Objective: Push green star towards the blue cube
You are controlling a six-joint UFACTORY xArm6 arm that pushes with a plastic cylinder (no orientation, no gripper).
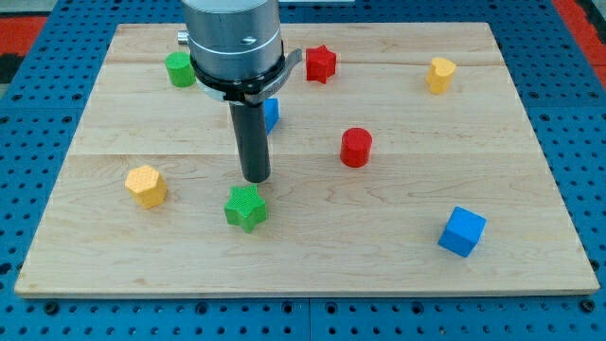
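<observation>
A wooden table (398,237) holds scattered blocks. My tip (256,179) rests just above the green star (246,207) — near, slightly toward the view's top. The blue cube (462,231) sits well apart at the lower right; a red cylinder (356,147) stands between, higher up.

A red star (320,63), red cylinder (356,147), green cylinder (179,69) and two yellow blocks (146,186) (439,74) dot a wooden board (398,227).
</observation>
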